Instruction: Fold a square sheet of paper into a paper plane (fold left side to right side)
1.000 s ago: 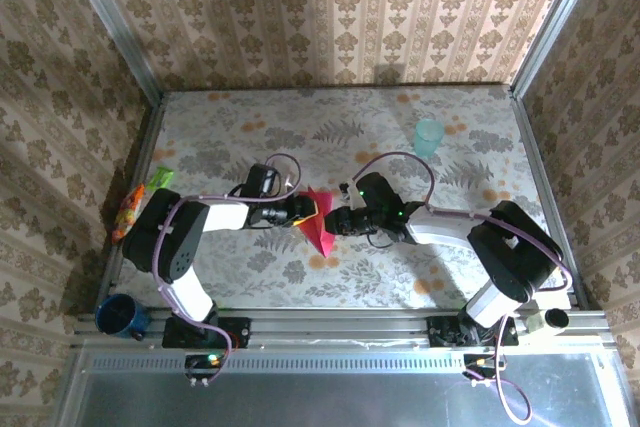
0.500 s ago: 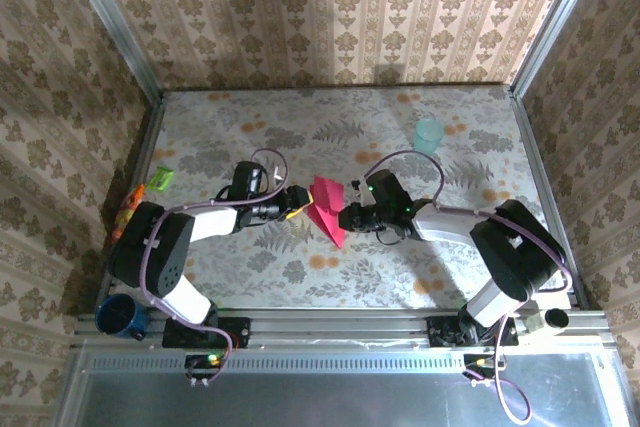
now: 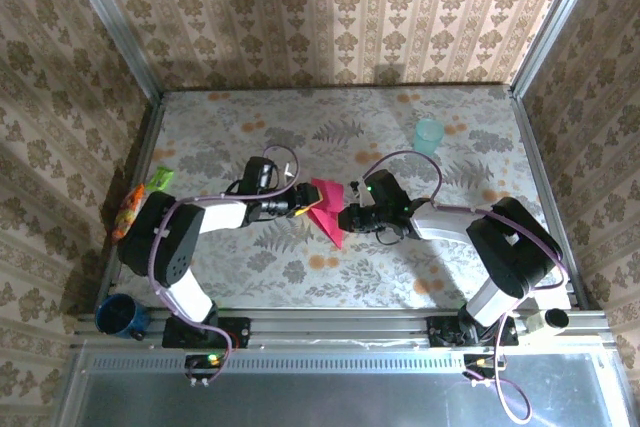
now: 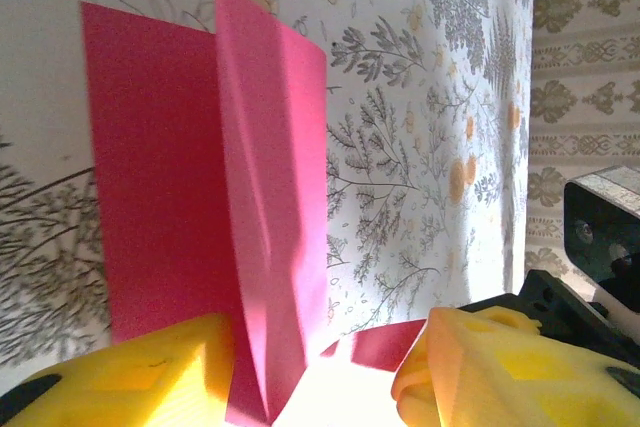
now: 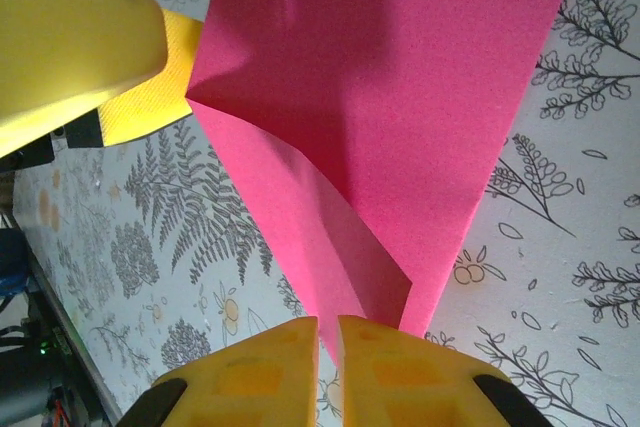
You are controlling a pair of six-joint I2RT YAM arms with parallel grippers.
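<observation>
Saw the sheet of paper (image 3: pixel 325 205) mid-desk (image 3: pixel 300 117), partly folded, one flap upright. I read the right fingers (image 5: pixel 260 367) as pinched on its right edge, the left fingers (image 4: pixel 150 367) apart around the flap.

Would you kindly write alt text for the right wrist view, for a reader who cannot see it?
A magenta-red square sheet of paper, partly folded with one flap lifted, lies on a floral-print table. The right end effector, almost closed, sits at its narrow lower end; a left end effector finger touches its upper-left edge.
</observation>
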